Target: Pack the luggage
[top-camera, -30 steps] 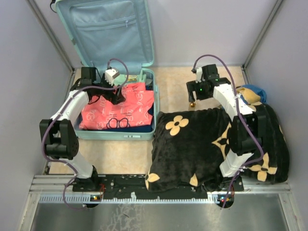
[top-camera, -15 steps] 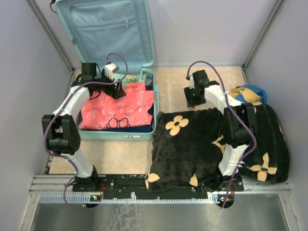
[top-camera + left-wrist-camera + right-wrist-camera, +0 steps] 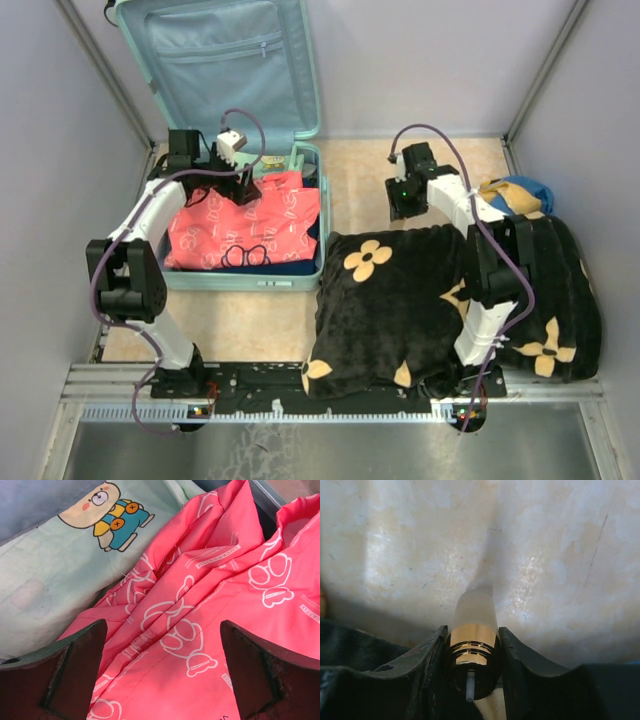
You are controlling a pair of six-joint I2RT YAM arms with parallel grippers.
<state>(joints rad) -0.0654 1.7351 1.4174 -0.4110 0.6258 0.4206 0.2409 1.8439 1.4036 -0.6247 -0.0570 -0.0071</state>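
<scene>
Black flowered blanket [image 3: 400,310] just right of the luggage [image 3: 240,282] wasn't packed yet. Luggage lay open with a pink bear-print top [image 3: 240,605] inside; my left gripper [image 3: 162,625] hung wide and empty above it. My right gripper [image 3: 472,630] pinched a gold-collared bottle [image 3: 475,605] right of the luggage. Beige marbled table [image 3: 360,190], grey walls beyond.
</scene>
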